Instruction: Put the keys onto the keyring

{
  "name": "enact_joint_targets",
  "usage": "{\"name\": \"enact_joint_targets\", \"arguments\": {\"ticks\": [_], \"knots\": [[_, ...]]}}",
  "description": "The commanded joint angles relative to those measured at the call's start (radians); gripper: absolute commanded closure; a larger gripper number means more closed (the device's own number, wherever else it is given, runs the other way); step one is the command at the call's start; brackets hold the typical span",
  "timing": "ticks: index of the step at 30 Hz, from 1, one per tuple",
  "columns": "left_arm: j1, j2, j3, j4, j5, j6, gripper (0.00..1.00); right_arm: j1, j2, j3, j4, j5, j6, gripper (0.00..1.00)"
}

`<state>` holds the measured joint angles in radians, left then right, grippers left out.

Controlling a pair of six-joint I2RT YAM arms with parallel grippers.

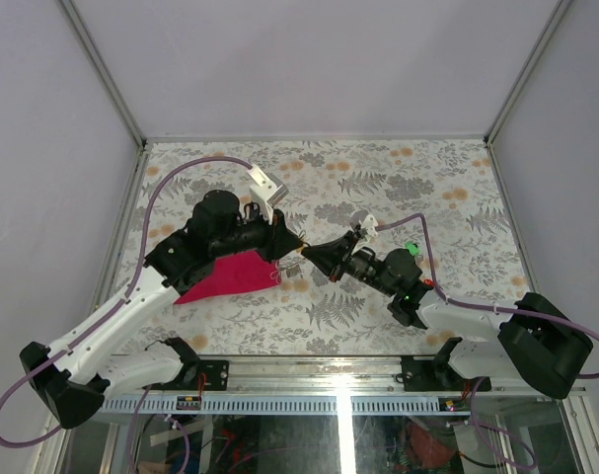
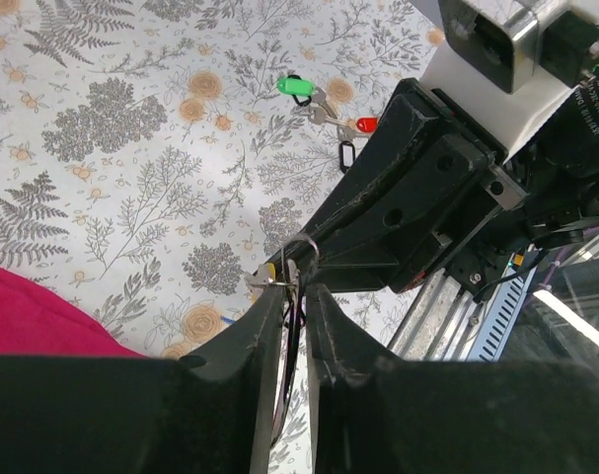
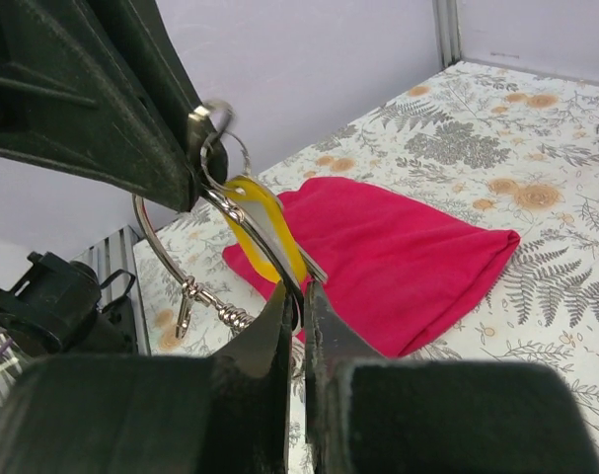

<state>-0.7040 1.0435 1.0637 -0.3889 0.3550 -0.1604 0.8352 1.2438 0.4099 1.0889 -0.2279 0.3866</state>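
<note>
My left gripper is shut on the keyring, a cluster of silvery wire loops, and holds it above the table. In the left wrist view thin wire runs between my left fingers, and a small ring sticks out at the tips. My right gripper is shut on a yellow-headed key and holds it tip to tip against the keyring; it also shows in the top view. A green-headed key and a red-headed key lie together on the table beyond the grippers.
A magenta cloth lies on the floral tablecloth under my left arm, and also shows in the right wrist view. Grey walls enclose the table on three sides. A metal rail runs along the near edge.
</note>
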Motion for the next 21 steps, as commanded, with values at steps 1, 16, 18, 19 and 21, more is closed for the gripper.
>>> {"name": "enact_joint_targets", "arguments": {"ticks": [1,16,18,19,21], "knots": [[0.004,0.016,0.039,0.021,-0.021,0.01,0.82,0.002,-0.024,0.003,0.13,-0.008,0.048,1.0],[0.005,-0.012,0.039,-0.024,-0.08,0.037,0.61,0.002,-0.043,-0.003,0.134,0.03,0.096,1.0],[0.005,-0.021,0.034,-0.035,-0.087,0.041,0.6,0.002,-0.057,-0.003,0.116,0.043,0.095,1.0],[0.005,-0.026,0.032,-0.039,-0.09,0.041,0.59,0.002,-0.064,-0.004,0.109,0.05,0.096,1.0],[0.004,-0.031,0.026,-0.044,-0.092,0.043,0.59,0.002,-0.074,-0.007,0.099,0.065,0.101,1.0]]}}
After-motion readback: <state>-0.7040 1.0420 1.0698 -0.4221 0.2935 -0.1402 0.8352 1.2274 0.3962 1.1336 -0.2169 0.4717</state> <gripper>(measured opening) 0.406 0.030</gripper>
